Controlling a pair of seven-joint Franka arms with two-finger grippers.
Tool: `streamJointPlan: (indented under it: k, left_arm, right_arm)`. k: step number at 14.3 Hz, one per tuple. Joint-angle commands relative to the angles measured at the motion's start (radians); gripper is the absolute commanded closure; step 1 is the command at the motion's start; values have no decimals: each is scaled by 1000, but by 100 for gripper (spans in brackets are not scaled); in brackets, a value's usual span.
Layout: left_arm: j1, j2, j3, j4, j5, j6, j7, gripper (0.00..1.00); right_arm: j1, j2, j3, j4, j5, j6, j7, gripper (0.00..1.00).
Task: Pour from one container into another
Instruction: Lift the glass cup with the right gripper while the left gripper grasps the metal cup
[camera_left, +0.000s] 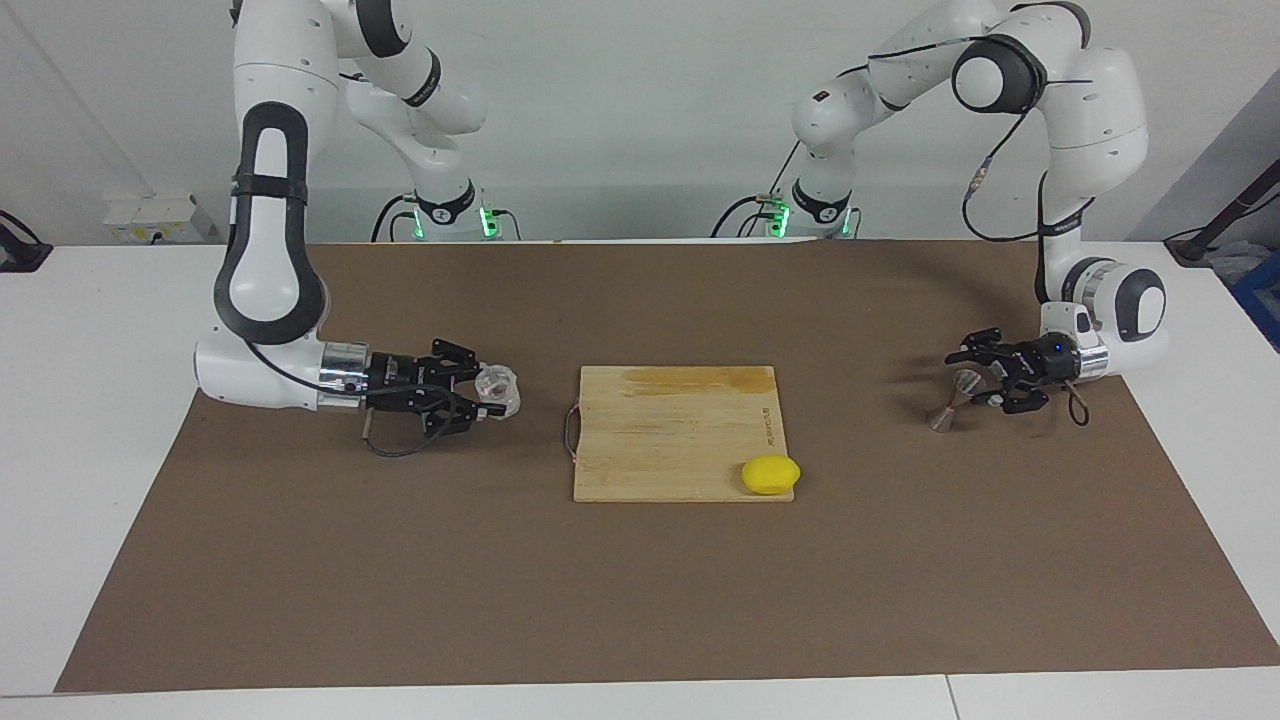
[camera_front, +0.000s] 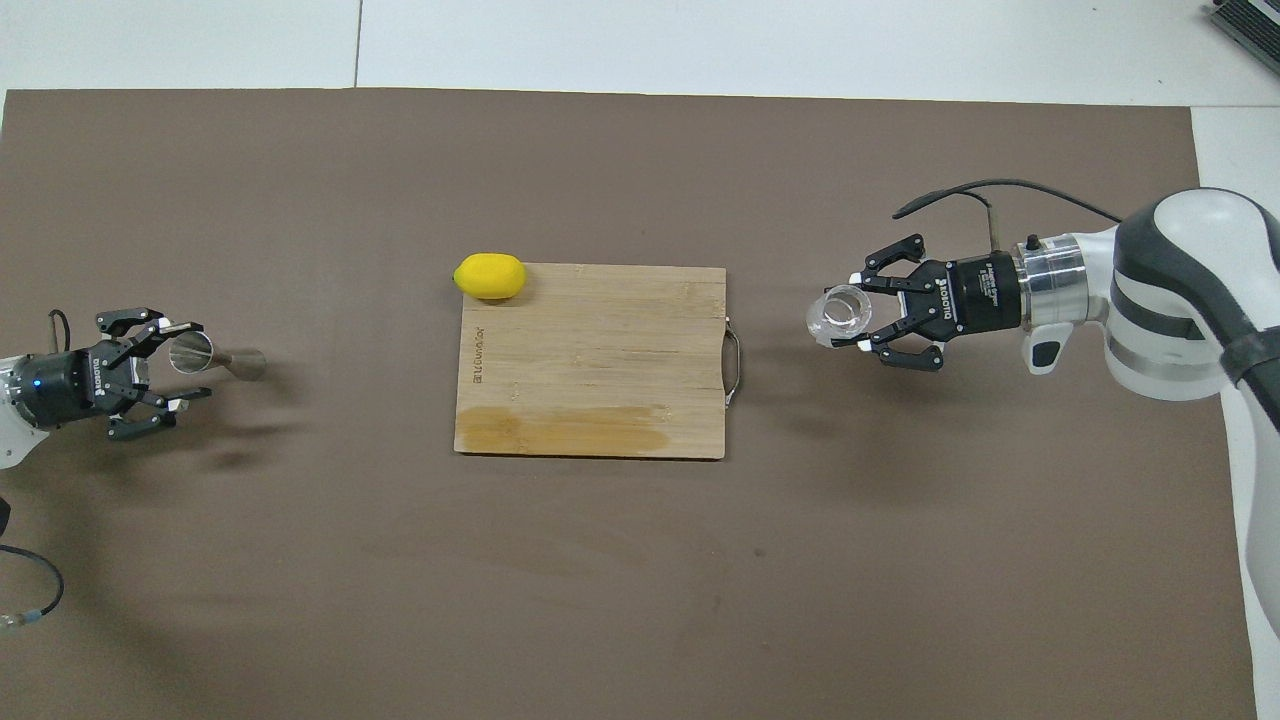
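"Where's the cup (camera_left: 499, 389) now?"

"Up at the right arm's end of the bench (camera_left: 90, 330), above the brown mat (camera_left: 640, 600), a little way off the handle end of the chopping board (camera_left: 670, 440). The right claw (camera_left: 492, 392) is raised and level, reaching in sideways, and the cup sits right between its tips."

"Has it got hold of it?"

"Yes. The claw is about the cup (camera_front: 838, 314), that much is plain. It grips it, too."

"And the jigger (camera_left: 952, 400)?"

"At the left arm's end of the mat, well apart from the board. It looks to stand upright on its lower cone. The left claw (camera_left: 970, 380) comes in level as well and is spread wide around the upper cone. From overhead there's a gap between the fingers (camera_front: 186, 326) and the jigger (camera_front: 215, 358), so it isn't gripped."

"So the two are nowhere near each other?"

"Well apart, with the whole board (camera_front: 600, 370) between them."

"Anything on the board?"

"A lemon (camera_left: 770, 474) on the corner farther from the robots, toward the left arm's end. There's a darker stain along the edge nearer the robots."
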Motion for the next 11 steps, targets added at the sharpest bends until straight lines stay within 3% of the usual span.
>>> streamJointPlan:
  k: [1, 4, 8, 11]
  left_arm:
    - [-2, -3, 6, -2, -22, 13, -12, 43]
    - [5, -3, 5, -1, -22, 17, -13, 59]
    - [7, -3, 5, 2, -37, 37, -15, 69]
    - [-11, -6, 3, 1, -39, 30, -85, 69]
  right_arm:
    - [10, -13, 3, -8, 0, 19, 24, 100]
    - [11, -13, 3, -8, 0, 19, 25, 100]
    - [12, -13, 3, -8, 0, 23, 39, 100]
    - [12, -13, 3, -7, 0, 23, 36, 100]
